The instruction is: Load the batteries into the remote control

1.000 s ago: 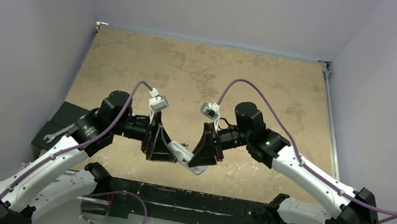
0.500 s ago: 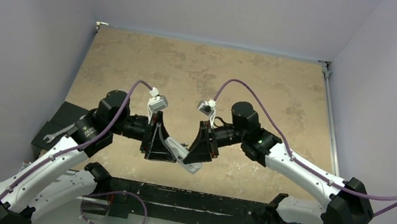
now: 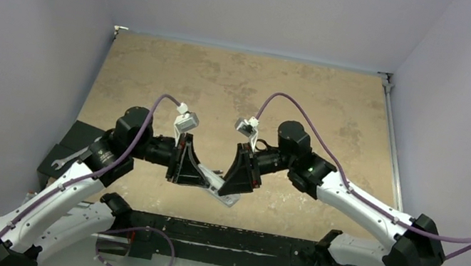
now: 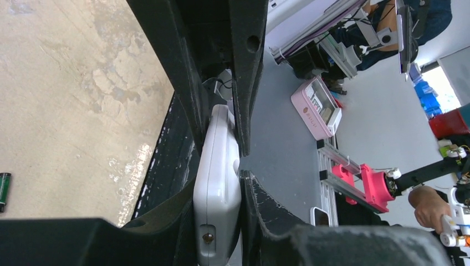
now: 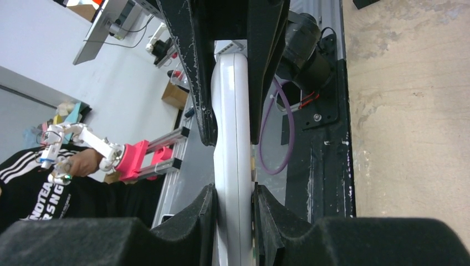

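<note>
"So, what changed?"

"Over the last second the left gripper closed, as the right gripper (image 5: 233, 202) already had. Both are clamped on the remote control (image 4: 217, 177), near the table (image 3: 225, 88) front edge."

"Its look?"

"Slim, white, edge-on. 1 battery (image 4: 4, 191) lies unloaded on the table."

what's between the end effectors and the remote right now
Nothing visible. The left end effector and the right end effector are each already shut on the remote control, gripping it directly from opposite ends.
</note>
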Controlling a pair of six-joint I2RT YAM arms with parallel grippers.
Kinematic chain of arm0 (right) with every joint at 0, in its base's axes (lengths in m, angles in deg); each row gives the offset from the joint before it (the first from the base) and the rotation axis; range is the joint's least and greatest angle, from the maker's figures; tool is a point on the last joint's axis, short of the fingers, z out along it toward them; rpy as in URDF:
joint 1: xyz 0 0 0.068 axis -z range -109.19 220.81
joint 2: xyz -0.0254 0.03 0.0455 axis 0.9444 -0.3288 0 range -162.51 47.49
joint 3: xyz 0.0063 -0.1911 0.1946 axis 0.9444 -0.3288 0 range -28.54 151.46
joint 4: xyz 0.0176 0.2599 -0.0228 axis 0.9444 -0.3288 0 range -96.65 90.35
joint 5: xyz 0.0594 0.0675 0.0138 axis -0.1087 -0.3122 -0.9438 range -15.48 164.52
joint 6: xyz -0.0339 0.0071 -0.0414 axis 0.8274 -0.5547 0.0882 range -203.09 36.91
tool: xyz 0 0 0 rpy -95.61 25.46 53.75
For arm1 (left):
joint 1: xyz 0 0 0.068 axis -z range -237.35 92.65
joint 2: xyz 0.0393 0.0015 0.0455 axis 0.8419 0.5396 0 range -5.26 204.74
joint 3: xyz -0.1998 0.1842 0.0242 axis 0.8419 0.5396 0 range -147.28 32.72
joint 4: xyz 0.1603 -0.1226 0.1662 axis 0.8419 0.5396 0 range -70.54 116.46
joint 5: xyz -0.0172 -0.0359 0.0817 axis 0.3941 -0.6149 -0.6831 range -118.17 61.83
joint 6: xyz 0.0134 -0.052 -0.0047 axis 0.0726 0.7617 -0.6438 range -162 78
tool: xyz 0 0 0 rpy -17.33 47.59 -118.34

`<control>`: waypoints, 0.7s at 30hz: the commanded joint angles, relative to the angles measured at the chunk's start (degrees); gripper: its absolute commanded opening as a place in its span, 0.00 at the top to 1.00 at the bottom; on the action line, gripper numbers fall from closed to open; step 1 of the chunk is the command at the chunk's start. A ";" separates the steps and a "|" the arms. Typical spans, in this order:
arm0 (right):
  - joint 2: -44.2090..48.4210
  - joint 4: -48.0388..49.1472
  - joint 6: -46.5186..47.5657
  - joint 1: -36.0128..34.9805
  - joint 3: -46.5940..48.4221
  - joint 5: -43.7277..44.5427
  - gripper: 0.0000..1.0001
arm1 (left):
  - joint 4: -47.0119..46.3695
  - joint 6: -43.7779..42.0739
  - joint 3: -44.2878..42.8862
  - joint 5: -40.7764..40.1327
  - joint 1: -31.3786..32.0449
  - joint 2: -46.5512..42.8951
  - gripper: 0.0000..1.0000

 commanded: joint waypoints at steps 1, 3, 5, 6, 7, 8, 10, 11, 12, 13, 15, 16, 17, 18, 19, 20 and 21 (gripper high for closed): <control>2.06 -0.55 0.70 0.36 0.63 1.97 1.00 | -1.01 0.16 -0.45 -0.51 -0.10 -0.67 1.00; 2.73 -2.48 1.95 0.36 1.12 3.02 0.96 | -0.80 0.17 -0.72 -1.52 -0.10 -0.85 1.00; 3.76 -4.06 3.15 0.36 1.04 4.47 0.86 | -0.66 0.34 -0.69 -2.89 -0.14 -1.12 1.00; 4.41 -4.46 3.46 0.36 0.76 5.35 0.81 | -0.71 0.50 -0.62 -3.61 -0.10 -1.27 1.00; 5.08 -4.90 3.95 0.36 0.61 6.62 0.76 | -0.85 0.73 -0.52 -4.45 -0.12 -1.28 1.00; 5.84 -5.66 4.44 0.36 0.38 8.35 0.71 | -0.86 0.97 -0.42 -5.68 -0.15 -1.36 1.00; 7.33 -7.12 5.14 0.36 0.01 11.53 0.64 | -0.15 1.37 -0.60 -7.85 -0.11 -1.52 1.00; 8.17 -7.88 5.51 0.41 -0.12 13.13 0.57 | 0.44 1.43 -0.78 -8.95 -0.14 -1.66 1.00; 9.38 -8.73 6.07 0.42 -0.37 15.74 0.53 | 0.89 1.49 -0.96 -10.25 -0.17 -1.90 1.00; 10.25 -9.60 6.25 0.44 -0.68 17.97 0.51 | 1.36 1.63 -0.95 -11.67 -0.14 -2.24 1.00; 12.14 -11.24 6.65 0.49 -1.11 21.95 0.48 | 1.63 2.21 -0.85 -13.62 -0.16 -2.58 1.00; 13.02 -12.23 7.05 0.53 -1.19 23.54 0.47 | 1.64 2.71 -0.72 -14.44 -0.14 -2.72 1.00; 13.93 -13.37 7.52 0.53 -1.10 25.17 0.46 | 1.56 3.21 -0.49 -15.40 -0.16 -2.83 1.00; 14.82 -14.51 7.94 0.53 -1.02 26.79 0.44 | 1.51 3.57 -0.31 -16.33 -0.11 -2.93 1.00; 15.85 -15.32 8.17 0.53 -1.06 28.49 0.42 | 1.47 3.94 -0.09 -17.14 -0.18 -3.07 1.00; 16.91 -15.80 8.21 0.53 -1.24 29.94 0.40 | 1.34 4.33 0.18 -17.91 -0.16 -3.19 1.00; 17.92 -16.06 8.14 0.53 -1.59 31.60 0.38 | 1.11 4.75 0.37 -18.52 -0.12 -3.26 1.00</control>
